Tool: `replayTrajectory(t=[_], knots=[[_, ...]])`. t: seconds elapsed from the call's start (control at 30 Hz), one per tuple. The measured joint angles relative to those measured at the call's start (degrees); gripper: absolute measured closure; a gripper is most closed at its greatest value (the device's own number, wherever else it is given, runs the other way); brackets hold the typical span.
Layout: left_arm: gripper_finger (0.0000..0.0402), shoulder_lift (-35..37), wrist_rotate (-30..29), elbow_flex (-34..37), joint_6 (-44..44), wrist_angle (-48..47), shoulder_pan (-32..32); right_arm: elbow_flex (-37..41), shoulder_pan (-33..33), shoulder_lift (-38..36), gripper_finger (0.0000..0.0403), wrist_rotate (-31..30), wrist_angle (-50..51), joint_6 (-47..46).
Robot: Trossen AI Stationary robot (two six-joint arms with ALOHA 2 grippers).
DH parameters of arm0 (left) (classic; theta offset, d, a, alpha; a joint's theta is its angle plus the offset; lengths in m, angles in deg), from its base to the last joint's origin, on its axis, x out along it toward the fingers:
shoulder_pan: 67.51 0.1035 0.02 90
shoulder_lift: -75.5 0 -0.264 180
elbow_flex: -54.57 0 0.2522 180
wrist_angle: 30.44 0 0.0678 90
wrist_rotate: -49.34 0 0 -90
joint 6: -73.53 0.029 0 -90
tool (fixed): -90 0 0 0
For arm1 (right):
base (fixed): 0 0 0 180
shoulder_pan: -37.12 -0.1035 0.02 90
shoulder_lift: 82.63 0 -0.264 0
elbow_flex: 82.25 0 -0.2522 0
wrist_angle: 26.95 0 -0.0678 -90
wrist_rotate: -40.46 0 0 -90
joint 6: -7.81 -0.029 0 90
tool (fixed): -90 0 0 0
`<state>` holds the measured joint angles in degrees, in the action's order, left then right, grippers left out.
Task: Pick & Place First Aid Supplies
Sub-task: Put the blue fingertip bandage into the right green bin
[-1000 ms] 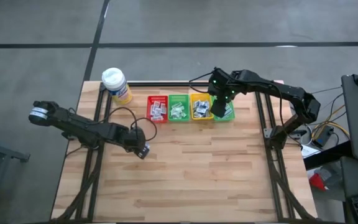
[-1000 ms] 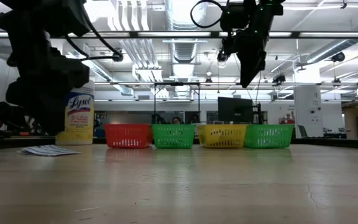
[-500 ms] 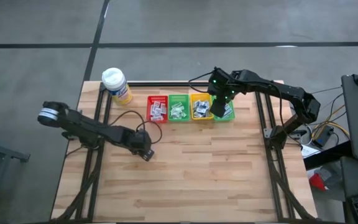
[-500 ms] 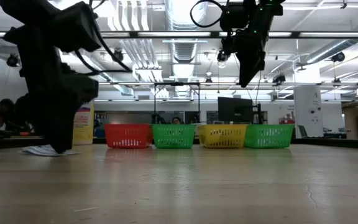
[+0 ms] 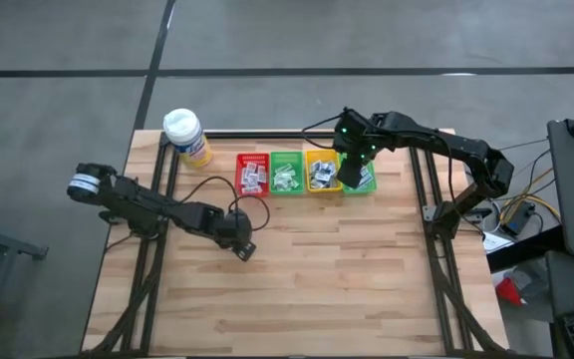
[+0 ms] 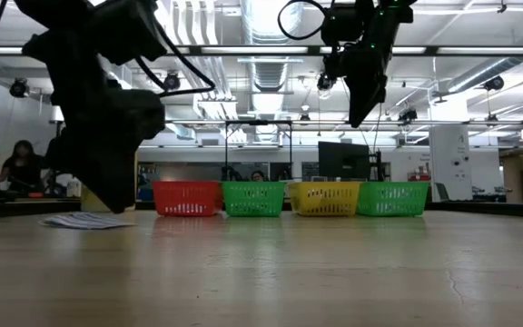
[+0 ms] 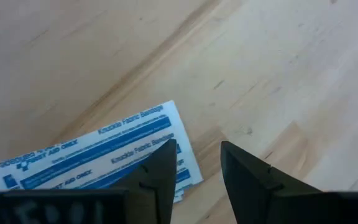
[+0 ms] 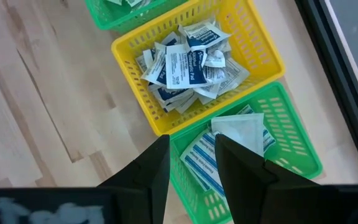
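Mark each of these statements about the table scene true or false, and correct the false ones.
1. Four small plastic bins stand in a row: red, green, yellow, green. True.
2. The right gripper hangs over the red bin. False: it hangs above the end green bin, beside the yellow one.
3. A flat white packet with blue print lies on the wooden table under the left gripper. True.
4. The yellow bin is empty. False: it holds many small white sachets.
5. The left gripper's fingers are clamped on the packet. False: they stand apart above it.
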<state>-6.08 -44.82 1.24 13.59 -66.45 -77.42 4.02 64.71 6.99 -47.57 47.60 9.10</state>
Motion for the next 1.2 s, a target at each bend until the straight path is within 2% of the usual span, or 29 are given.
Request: replayTrajectory(t=[0.73, 1.03, 1.2], knots=[[0.0272, -0.3, -0.2, 0.48, -0.96, 0.85, 0.0, 0.0, 0.0, 0.02, 0.028, -0.01, -0.61, 0.25], [0.0272, -5.55, 3.15, -0.32, -0.94, 4.96, -0.02, 0.0, 0.0, 0.08, 0.028, -0.03, -1.32, 0.25], [0.0272, -6.36, 2.94, -2.5, 1.29, 4.93, -0.03, 0.0, 0.0, 0.09, 0.028, -0.14, -1.39, 0.4]])
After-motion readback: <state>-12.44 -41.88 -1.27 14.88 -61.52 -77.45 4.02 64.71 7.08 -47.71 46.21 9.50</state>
